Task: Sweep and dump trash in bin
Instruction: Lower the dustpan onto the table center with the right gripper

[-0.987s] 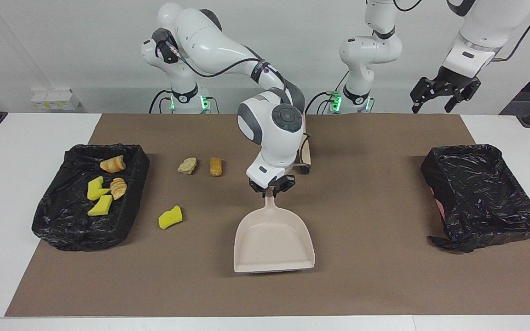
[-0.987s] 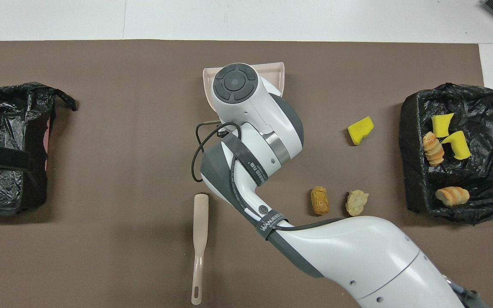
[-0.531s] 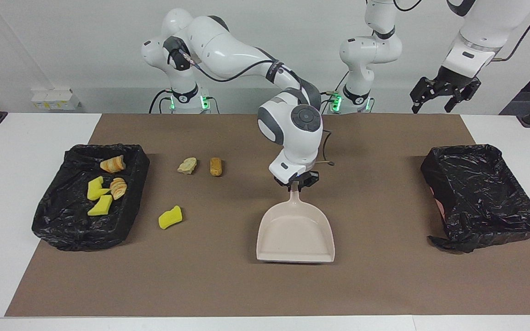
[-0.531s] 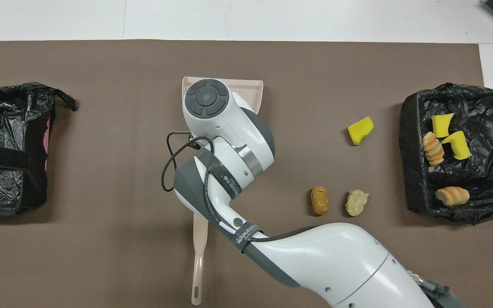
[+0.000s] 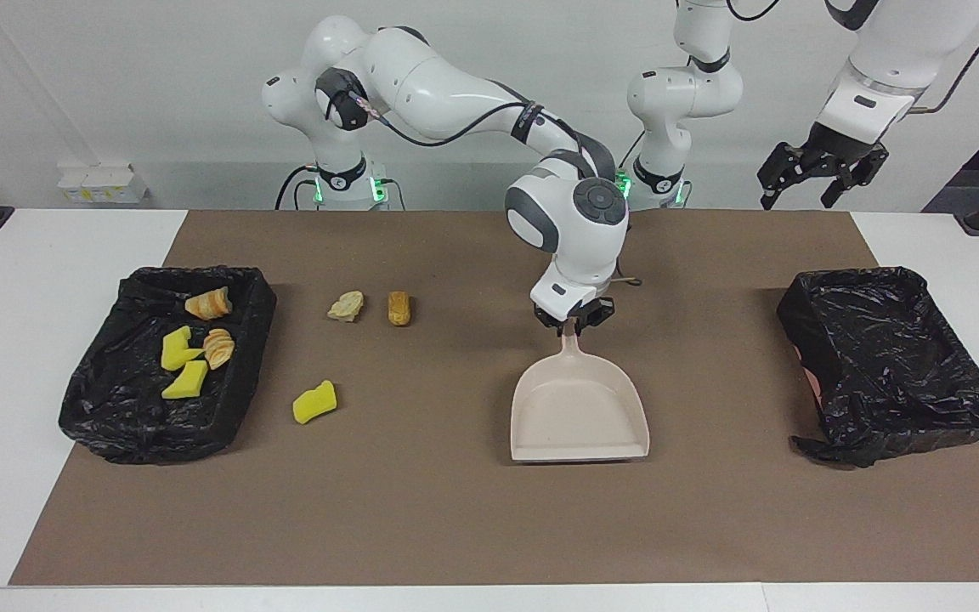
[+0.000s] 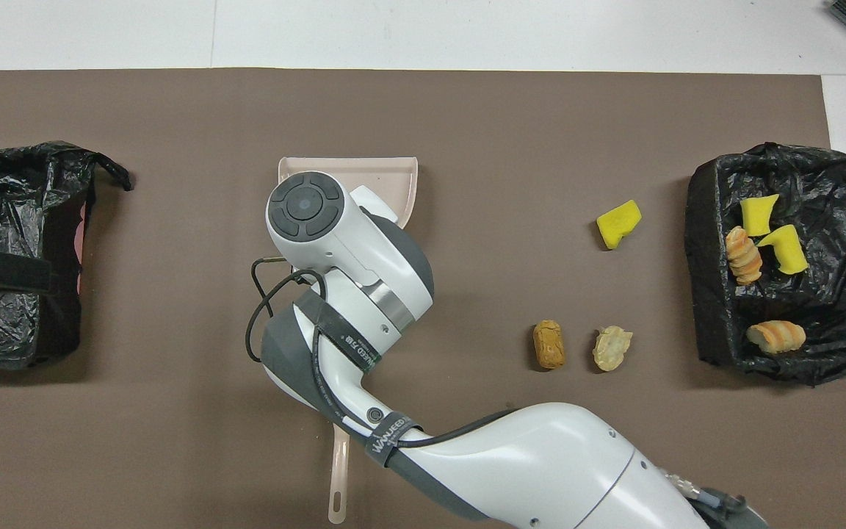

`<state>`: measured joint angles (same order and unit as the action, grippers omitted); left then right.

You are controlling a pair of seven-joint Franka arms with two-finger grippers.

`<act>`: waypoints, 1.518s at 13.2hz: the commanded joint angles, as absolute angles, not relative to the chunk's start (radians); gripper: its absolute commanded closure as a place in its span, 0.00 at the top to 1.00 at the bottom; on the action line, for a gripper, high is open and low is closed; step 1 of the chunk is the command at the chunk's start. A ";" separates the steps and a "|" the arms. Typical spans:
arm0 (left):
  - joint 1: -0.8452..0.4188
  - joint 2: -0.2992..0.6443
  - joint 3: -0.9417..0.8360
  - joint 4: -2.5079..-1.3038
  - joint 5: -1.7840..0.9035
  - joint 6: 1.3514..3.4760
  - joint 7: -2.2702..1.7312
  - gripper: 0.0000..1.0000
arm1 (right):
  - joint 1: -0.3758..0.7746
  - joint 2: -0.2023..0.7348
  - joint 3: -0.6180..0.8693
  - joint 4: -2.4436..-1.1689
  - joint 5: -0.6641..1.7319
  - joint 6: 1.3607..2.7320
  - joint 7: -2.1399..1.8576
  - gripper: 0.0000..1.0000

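The right gripper has carried the dustpan from mid-table toward the left arm's end, clenched on its handle. The three loose scraps, a yellow sponge chunk, a brown piece and a pale lump, lie well apart from it toward the right arm's end, beside the bin holding four more. The pan's long axis runs away from the robots, its mouth turned from them. The left gripper waits raised and released, near the empty bin.
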<state>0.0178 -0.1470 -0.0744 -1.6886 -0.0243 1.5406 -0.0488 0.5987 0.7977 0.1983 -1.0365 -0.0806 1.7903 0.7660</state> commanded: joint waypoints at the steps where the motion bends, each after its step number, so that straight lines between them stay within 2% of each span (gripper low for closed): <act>1: 0.031 -0.155 -0.083 -1.683 -0.011 1.525 -0.040 1.00 | 0.591 0.810 0.207 -1.015 -0.058 1.801 0.782 0.18; 5: 0.031 -0.155 -0.083 -1.683 -0.011 1.525 -0.040 1.00 | 0.601 0.810 0.207 -1.046 -0.057 1.848 0.791 0.24; 6: 0.031 -0.155 -0.083 -1.683 -0.011 1.525 -0.040 1.00 | 0.600 0.808 0.207 -1.060 -0.052 1.870 0.793 0.28; 7: 0.031 -0.155 -0.083 -1.683 -0.011 1.525 -0.040 1.00 | 0.600 0.807 0.207 -1.060 -0.058 1.853 0.793 0.38; 8: 0.031 -0.155 -0.083 -1.683 -0.011 1.525 -0.040 1.00 | 0.601 0.807 0.206 -1.060 -0.069 1.838 0.793 0.41; 10: 0.031 -0.155 -0.083 -1.683 -0.011 1.525 -0.040 1.00 | 0.604 0.805 0.206 -1.060 -0.074 1.873 0.793 0.41; 13: 0.031 -0.155 -0.083 -1.683 -0.011 1.525 -0.040 1.00 | 0.591 0.753 0.206 -1.061 -0.048 1.879 0.810 0.55; 14: 0.031 -0.155 -0.083 -1.683 -0.011 1.525 -0.040 1.00 | 0.594 0.721 0.206 -1.084 -0.051 1.865 0.836 0.59; 17: 0.031 -0.155 -0.083 -1.683 -0.011 1.525 -0.040 1.00 | 0.604 0.589 0.207 -1.260 -0.051 1.862 0.877 0.68; 20: 0.031 -0.155 -0.083 -1.683 -0.011 1.525 -0.040 1.00 | 0.649 0.476 0.216 -1.447 -0.049 1.865 0.946 0.69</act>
<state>0.0178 -0.1471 -0.0744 -1.6886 -0.0243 1.5405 -0.0488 0.6306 0.5890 0.2154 -1.2659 -0.0700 1.8436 0.8905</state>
